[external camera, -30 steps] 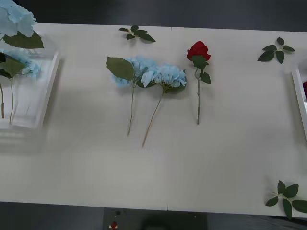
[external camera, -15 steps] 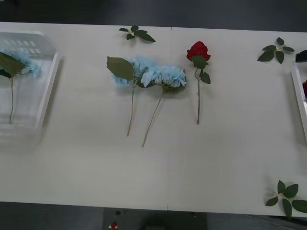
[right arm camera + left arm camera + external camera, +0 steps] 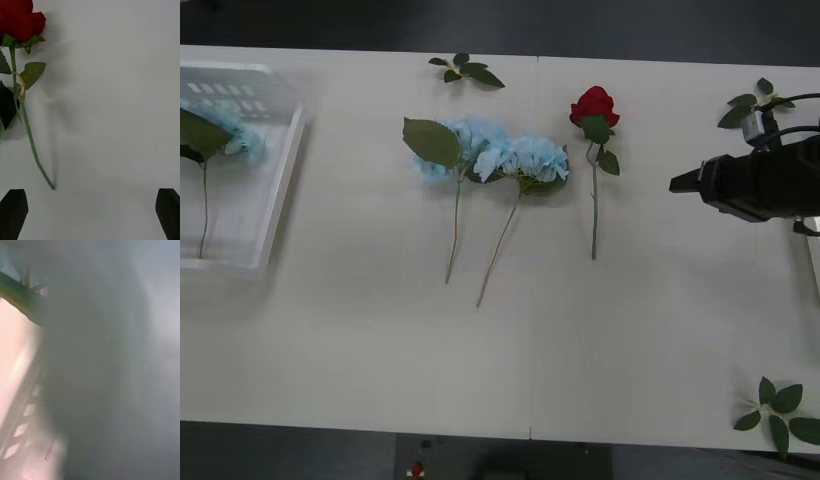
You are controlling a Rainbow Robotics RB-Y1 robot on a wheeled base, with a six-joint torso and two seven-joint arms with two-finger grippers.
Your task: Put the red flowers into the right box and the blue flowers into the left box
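At the near right corner of your counter (image 3: 510, 360) lies a loose leaf sprig (image 3: 780, 410). Farther in, at mid-depth, two blue flowers (image 3: 490, 155) lie side by side at the centre, heads touching, stems pointing back toward you. Just right of them, apart from both, one of the red flowers (image 3: 594, 105) lies with its bloom away from you and its stem running straight toward you.

Your right gripper (image 3: 90, 213) reaches in from the right edge, over the counter and well apart from the rose; its black fingers (image 3: 13, 210) are spread wide with nothing between them, and the rose's stem end lies just ahead of them.

On the far left sits the left box (image 3: 280, 190), holding a blue flower (image 3: 225, 135) with its green leaf. I cannot tell how your left gripper's fingers stand.

At the far edge lie two more leaf sprigs, one centre (image 3: 467, 70), one right (image 3: 752, 105).
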